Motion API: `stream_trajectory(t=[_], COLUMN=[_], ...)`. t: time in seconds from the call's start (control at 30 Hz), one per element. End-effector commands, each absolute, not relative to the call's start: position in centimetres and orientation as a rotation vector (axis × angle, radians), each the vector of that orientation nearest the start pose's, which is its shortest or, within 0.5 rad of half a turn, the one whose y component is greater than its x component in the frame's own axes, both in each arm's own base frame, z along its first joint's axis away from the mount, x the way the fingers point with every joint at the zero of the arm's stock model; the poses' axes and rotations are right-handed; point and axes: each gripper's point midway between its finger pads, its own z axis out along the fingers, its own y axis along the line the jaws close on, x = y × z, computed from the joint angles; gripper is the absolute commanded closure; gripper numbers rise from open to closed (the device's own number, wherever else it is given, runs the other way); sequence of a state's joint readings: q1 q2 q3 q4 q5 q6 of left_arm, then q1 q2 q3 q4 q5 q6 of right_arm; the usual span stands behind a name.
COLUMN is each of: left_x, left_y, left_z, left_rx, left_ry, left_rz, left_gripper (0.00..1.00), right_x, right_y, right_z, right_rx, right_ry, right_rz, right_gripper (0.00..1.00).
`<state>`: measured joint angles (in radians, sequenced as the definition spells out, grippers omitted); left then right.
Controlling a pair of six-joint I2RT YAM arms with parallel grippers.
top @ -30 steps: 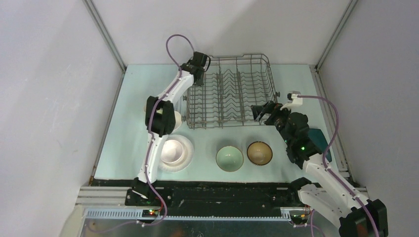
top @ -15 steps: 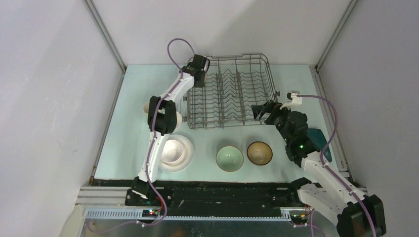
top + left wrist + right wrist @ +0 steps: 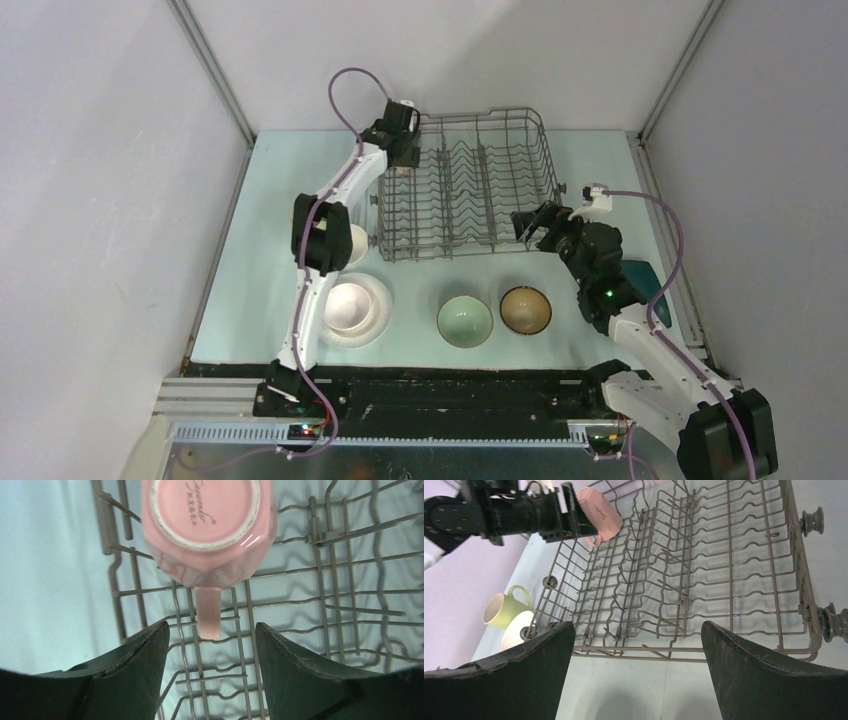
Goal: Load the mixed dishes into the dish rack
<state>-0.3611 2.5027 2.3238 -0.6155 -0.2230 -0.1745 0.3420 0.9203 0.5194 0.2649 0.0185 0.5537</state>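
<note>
The dish rack [image 3: 470, 190] stands at the back of the table. A pink mug [image 3: 207, 525] sits upside down in its left corner, handle [image 3: 208, 612] toward the camera. My left gripper [image 3: 211, 626] is open just in front of the mug; the handle's tip lies between the fingers untouched. The right wrist view also shows the pink mug [image 3: 599, 512]. My right gripper [image 3: 638, 625] hangs open and empty in front of the rack's near right side. On the table lie a white bowl [image 3: 348, 305] on a white plate [image 3: 375, 325], a pale green bowl [image 3: 465, 320] and a brown bowl [image 3: 525, 310].
A yellow-green mug [image 3: 506, 609] and a white bowl [image 3: 516, 630] sit left of the rack, mostly behind the left arm in the top view. The dark teal plate [image 3: 640, 280] lies at the right, partly under my right arm. Grey walls enclose the table.
My left gripper has opened and let go of the pink mug's handle, drawing back slightly. The right arm has barely moved.
</note>
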Motion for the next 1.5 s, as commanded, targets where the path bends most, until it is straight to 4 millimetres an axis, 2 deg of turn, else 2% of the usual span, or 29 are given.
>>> stream_trajectory(t=[0.0,0.2,0.23,0.33,0.37,0.4,0.47,0.5,0.53,0.57,0.6,0.63,0.67,0.7,0.73,0.77,0.8,0.83,0.87,0.93,0.97,1.0,1.03,1.07,1.1,1.13,1.23,1.33,1.47], left_x=[59.6,57.4,57.0,55.7,55.1,54.7,53.2,52.6,51.6,51.0,49.8,48.9,47.8,46.7,45.1,44.2,42.8,41.8,40.4,38.2,36.8,36.1,35.0,34.4,33.5,32.9,31.2,29.9,28.8], left_y=[-19.0,-19.5,-19.5,-19.5,-19.4,-19.4,-19.3,-19.5,-19.3,-19.5,-19.3,-19.5,-19.0,-19.1,-18.5,-18.5,-18.0,-17.7,-17.0,-16.1,-15.5,-15.6,-15.4,-16.0,-15.9,-16.2,-16.5,-16.7,-17.1], left_z=[17.7,22.0,23.5,25.4,27.1,27.3,30.0,30.0,31.6,31.1,32.9,31.9,34.1,32.5,34.6,32.9,35.1,33.1,35.0,32.8,33.9,32.2,33.2,31.8,32.3,30.8,29.0,25.1,22.1], left_rx=[0.095,0.121,0.122,0.128,0.126,0.13,0.131,0.134,0.133,0.134,0.128,0.13,0.113,0.112,0.098,0.09,0.07,0.05,0.028,-0.012,-0.056,-0.079,-0.089,-0.099,-0.104,-0.105,-0.094,-0.08,-0.069], left_ry=[2.188,2.15,2.129,2.104,2.077,2.078,2.037,2.042,2.014,2.028,1.995,2.011,1.959,1.991,1.943,1.964,1.897,1.931,1.87,1.886,1.848,1.862,1.819,1.828,1.804,1.828,1.873,1.951,1.979], left_rz=[-0.082,-0.174,-0.188,-0.211,-0.22,-0.222,-0.238,-0.243,-0.253,-0.254,-0.266,-0.263,-0.271,-0.27,-0.287,-0.288,-0.314,-0.317,-0.346,-0.36,-0.398,-0.427,-0.467,-0.511,-0.538,-0.557,-0.596,-0.617,-0.666], left_gripper=[0.28,0.1,0.06,0.02,0.01,0.01,0.01,0.01,0.01,0.01,0.01,0.01,0.01,0.01,0.0,0.0,0.0,0.0,0.0,0.0,0.0,0.0,0.0,0.0,0.0,0.0,0.0,0.0,0.01], right_x=[32.9,33.0,33.0,33.0,33.1,33.1,33.3,33.3,33.2,33.2,33.2,33.1,32.9,32.9,32.9,32.8,32.8,32.9,32.9,33.1,33.4,33.5,33.7,34.0,34.2,34.5,35.2,35.5,36.1], right_y=[13.5,13.5,13.5,13.5,13.5,13.7,14.2,14.3,14.6,14.9,15.2,15.4,15.8,15.8,15.9,16.0,16.2,16.2,16.3,16.4,16.4,16.5,16.5,16.6,16.7,16.8,17.3,17.8,18.6], right_z=[21.7,21.8,21.9,22.0,22.0,22.0,22.5,21.9,22.1,22.0,22.3,22.3,22.5,22.6,22.8,22.9,23.1,23.2,23.0,23.1,23.6,23.2,23.5,23.3,23.7,23.4,22.8,22.1,21.6], right_rx=[0.229,0.235,0.235,0.235,0.234,0.225,0.212,0.208,0.198,0.182,0.173,0.16,0.149,0.141,0.134,0.12,0.111,0.103,0.099,0.086,0.077,0.068,0.066,0.059,0.056,0.052,0.044,0.009,-0.067], right_ry=[1.74,1.76,1.763,1.775,1.788,1.798,1.814,1.845,1.854,1.865,1.87,1.875,1.88,1.882,1.883,1.884,1.884,1.883,1.906,1.92,1.913,1.928,1.927,1.936,1.932,1.943,1.968,1.994,2.023], right_rz=[0.666,0.66,0.658,0.651,0.648,0.657,0.669,0.663,0.67,0.673,0.675,0.672,0.673,0.663,0.661,0.66,0.66,0.657,0.649,0.634,0.626,0.614,0.609,0.601,0.601,0.596,0.588,0.578,0.505], right_gripper=[0.01,0.0,0.01,0.0,0.01,0.0,0.0,0.01,0.01,0.01,0.01,0.01,0.01,0.01,0.01,0.02,0.02,0.03,0.03,0.03,0.04,0.04,0.04,0.04,0.04,0.04,0.04,0.05,0.06])
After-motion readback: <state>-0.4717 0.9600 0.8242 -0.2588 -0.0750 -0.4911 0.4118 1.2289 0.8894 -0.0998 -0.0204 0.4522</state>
